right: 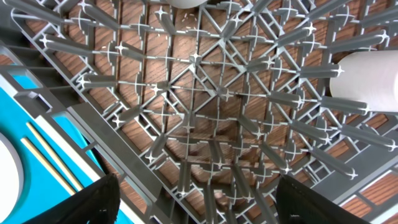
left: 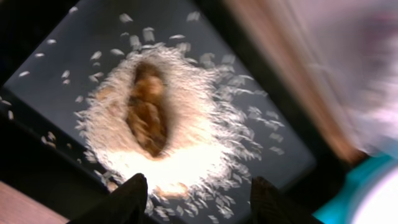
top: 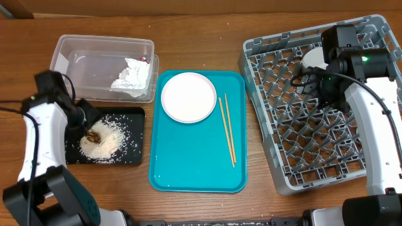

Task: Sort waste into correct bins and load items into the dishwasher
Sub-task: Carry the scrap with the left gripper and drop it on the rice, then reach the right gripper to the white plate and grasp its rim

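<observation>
Left gripper (left: 202, 202) fingers apart, nothing between, over rice (top: 110, 141) and scrap (top: 93, 135) piled in black tray (top: 135, 157), lower left. Tub (top: 81, 56) with napkin (top: 132, 76) just above, teal tray (top: 195, 169) edge just right. Plate (top: 188, 96), chopsticks (top: 227, 129) on teal tray, centre. Right gripper (right: 208, 202) spread wide, empty, over rack (top: 295, 125) pegs, upper right; open lattice below

teal plastic serving tray (top: 195, 169): near end bare | round white plate (top: 188, 96) far-left, thin wooden chopsticks (top: 227, 129) along right | grey lattice dish rack (top: 301, 150): upright pegs throughout
</observation>
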`<state>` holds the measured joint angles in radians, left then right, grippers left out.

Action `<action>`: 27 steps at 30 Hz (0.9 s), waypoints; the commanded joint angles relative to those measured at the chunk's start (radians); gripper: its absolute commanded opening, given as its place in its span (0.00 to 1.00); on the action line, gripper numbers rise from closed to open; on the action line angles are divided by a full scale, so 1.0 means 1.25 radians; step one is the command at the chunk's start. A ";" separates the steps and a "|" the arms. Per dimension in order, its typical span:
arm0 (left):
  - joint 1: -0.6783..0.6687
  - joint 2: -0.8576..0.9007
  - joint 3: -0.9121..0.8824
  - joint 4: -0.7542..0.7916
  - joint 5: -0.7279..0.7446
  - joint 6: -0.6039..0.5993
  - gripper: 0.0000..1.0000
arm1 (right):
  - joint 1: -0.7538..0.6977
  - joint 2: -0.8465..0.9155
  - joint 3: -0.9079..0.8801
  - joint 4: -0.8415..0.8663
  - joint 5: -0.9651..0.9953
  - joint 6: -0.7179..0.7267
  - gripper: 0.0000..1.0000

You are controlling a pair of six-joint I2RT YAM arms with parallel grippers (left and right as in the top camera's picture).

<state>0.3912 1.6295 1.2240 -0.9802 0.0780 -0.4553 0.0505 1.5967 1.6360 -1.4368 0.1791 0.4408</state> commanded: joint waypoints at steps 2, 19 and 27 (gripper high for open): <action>-0.054 -0.064 0.074 -0.059 0.070 0.063 0.57 | 0.000 0.002 0.000 0.029 -0.139 -0.107 0.83; -0.378 -0.075 0.009 -0.222 0.012 0.083 0.70 | 0.212 0.076 0.000 0.302 -0.403 -0.235 0.84; -0.408 -0.075 -0.009 -0.213 0.012 0.083 0.72 | 0.330 0.239 0.000 0.360 -0.324 -0.089 0.80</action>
<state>-0.1146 1.5429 1.2236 -1.2484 0.1093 -0.3653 0.4362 1.8408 1.6352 -1.0008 -0.2829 0.2234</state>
